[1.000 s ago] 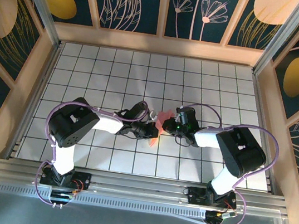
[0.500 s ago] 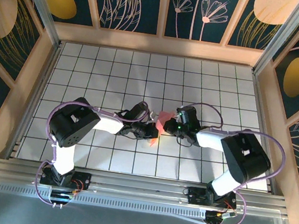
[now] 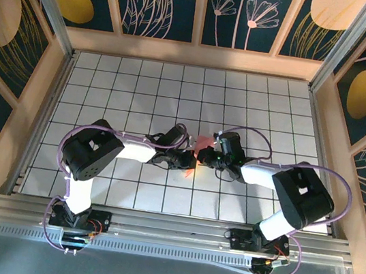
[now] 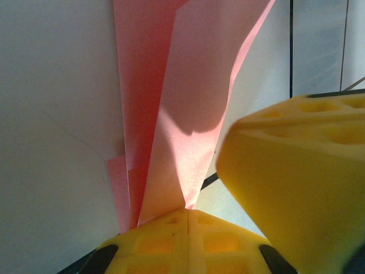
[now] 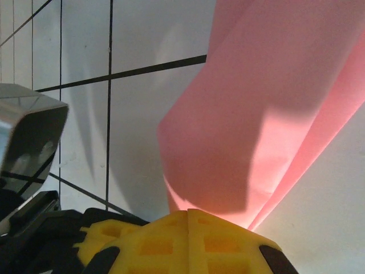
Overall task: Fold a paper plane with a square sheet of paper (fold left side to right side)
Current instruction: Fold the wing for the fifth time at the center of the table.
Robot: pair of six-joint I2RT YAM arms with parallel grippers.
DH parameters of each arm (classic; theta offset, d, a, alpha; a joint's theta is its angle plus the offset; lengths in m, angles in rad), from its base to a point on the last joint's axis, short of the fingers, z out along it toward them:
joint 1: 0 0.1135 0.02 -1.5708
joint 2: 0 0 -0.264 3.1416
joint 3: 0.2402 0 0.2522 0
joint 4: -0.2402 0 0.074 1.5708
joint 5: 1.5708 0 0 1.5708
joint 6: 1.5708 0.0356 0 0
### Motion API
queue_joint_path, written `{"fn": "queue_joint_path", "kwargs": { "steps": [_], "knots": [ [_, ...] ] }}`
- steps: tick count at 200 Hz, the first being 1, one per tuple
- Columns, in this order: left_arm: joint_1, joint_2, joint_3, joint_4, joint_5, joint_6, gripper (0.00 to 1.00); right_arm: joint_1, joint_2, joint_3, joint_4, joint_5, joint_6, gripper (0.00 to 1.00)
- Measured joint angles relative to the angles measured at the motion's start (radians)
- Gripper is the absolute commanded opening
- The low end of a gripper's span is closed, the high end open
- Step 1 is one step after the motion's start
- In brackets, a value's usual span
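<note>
Both jaws on pink paper (image 4: 165,103) edges

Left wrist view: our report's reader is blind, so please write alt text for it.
Folded pink-red paper rises from the left gripper's shut yellow fingers, above a white tiled table. A second yellow finger looms at right.

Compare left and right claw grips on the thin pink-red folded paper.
Left claw pinches a narrow, layered stretch of the pink-red folded paper; right claw pinches a broader flap. Left claw reaches in from the left, right claw from the right. Both are shut on the paper.
</note>
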Motion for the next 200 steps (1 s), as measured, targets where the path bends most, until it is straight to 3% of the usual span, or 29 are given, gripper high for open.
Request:
{"fn": "queue_joint_path", "kwargs": {
  "steps": [135, 200],
  "knots": [
    [-0.010, 0.001, 0.026, -0.053, -0.033, 0.018, 0.00, -0.012, 0.084, 0.031, 0.010, 0.026, -0.021, 0.00],
    [-0.014, 0.003, 0.039, -0.072, -0.052, 0.030, 0.00, -0.086, 0.085, 0.032, 0.010, 0.022, -0.055, 0.00]
  ]
}}
